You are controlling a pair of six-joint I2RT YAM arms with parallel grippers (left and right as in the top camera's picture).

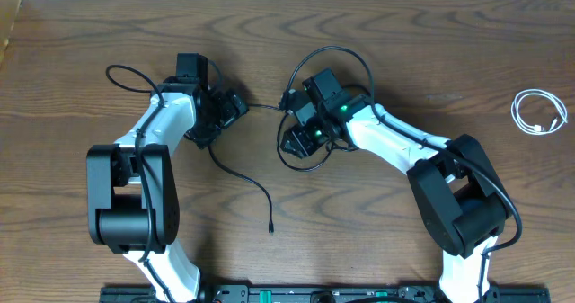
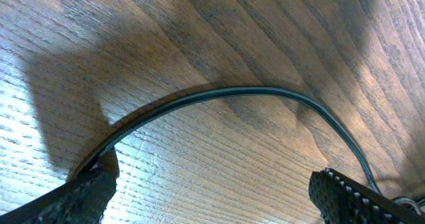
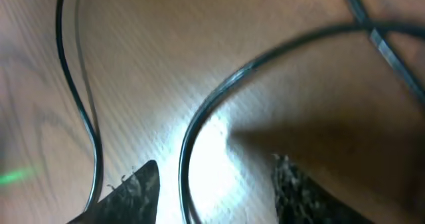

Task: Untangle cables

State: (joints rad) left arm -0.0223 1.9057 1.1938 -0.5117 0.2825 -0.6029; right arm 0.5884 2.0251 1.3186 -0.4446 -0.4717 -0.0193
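The left gripper (image 2: 212,194) and right gripper (image 3: 216,184) are hovering open, only the right straddling a black cable (image 2: 239,89), so closing squarely on 1 strand before pulling is looking wisest.

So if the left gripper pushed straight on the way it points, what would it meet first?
Probably the black cable arching across the gap ahead of the open left gripper; depth is unclear, so it could touch the wooden table first.

Loose cables (image 1: 269,211) lie midway across the table (image 1: 377,240) — a coiled cable (image 1: 517,114) (well apart) far right.
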